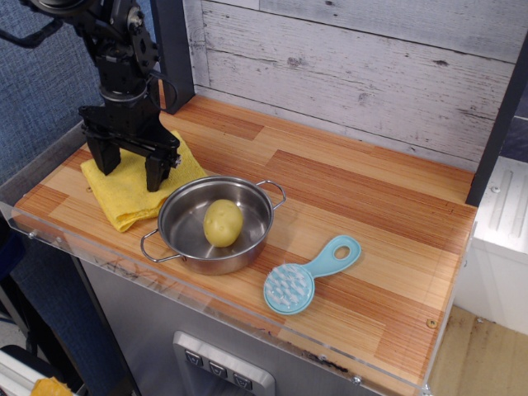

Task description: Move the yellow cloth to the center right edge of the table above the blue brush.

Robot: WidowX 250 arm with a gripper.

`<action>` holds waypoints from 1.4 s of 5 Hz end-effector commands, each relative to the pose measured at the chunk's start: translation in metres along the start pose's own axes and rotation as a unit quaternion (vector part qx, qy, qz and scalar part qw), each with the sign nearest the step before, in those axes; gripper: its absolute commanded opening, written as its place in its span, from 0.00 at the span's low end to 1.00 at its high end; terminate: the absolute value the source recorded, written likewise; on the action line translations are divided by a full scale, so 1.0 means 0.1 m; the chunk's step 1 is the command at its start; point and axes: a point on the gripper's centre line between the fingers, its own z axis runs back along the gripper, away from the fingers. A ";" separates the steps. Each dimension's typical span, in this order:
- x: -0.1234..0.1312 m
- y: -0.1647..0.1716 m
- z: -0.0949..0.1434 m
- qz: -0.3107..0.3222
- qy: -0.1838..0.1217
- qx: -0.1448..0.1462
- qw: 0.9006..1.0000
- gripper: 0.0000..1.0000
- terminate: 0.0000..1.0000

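Observation:
The yellow cloth [124, 200] lies folded at the near left corner of the table [363, 198]. My gripper [129, 171] points straight down over the cloth with its two black fingers spread wide, tips at or on the fabric; part of the cloth is hidden behind them. It is open and holds nothing. The blue brush [305, 276] lies bristles up near the front edge, right of centre, handle pointing back right. The table's right side beyond the brush is bare wood.
A steel pot [186, 239] with two handles stands just right of the cloth, with a yellowish potato [223, 223] inside. A dark post [172, 49] rises at the back left. A whitewashed plank wall [355, 66] backs the table. A clear acrylic rim [247, 318] runs along the front.

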 end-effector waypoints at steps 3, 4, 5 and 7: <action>0.49 -0.69 0.00 -0.018 -0.013 -0.020 1.000 1.00 0.00; 0.61 -0.95 0.01 -0.015 -0.015 -0.032 0.999 1.00 0.00; 0.69 -1.24 0.02 -0.037 -0.018 -0.043 0.998 1.00 0.00; 0.63 -1.88 0.16 -0.101 -0.027 -0.067 0.992 1.00 0.00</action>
